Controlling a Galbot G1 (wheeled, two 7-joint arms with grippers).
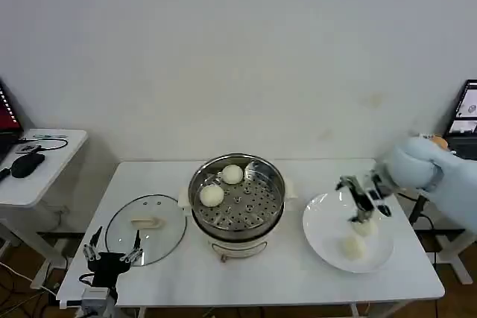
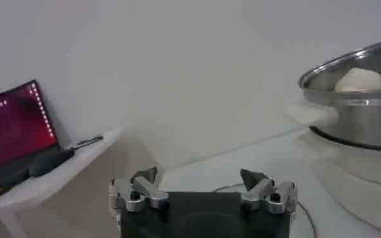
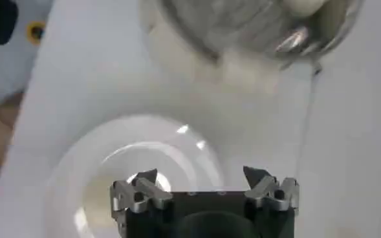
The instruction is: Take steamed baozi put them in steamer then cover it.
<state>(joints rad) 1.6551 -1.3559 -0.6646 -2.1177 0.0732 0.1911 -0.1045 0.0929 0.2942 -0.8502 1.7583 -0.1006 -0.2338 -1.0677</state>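
Observation:
The steamer (image 1: 237,217) stands mid-table with two baozi (image 1: 232,174) (image 1: 212,195) on its perforated tray. Two more baozi (image 1: 363,227) (image 1: 352,246) lie on a white plate (image 1: 320,229) at the right. My right gripper (image 1: 364,208) hangs open well above the plate, touching nothing. In the right wrist view that gripper (image 3: 200,174) is spread wide over the plate (image 3: 112,162), and a baozi (image 3: 162,183) peeks out beside one finger. The glass cover (image 1: 145,229) lies flat at the left. My left gripper (image 1: 112,255) waits open at its near edge.
From the left wrist, the open gripper (image 2: 200,176) faces the back wall, with the steamer off to the right and one baozi (image 2: 359,79) visible over the rim. A side table (image 1: 37,165) with a laptop (image 2: 15,129) and a black mouse (image 1: 27,163) stands to the left. A wall closes the back.

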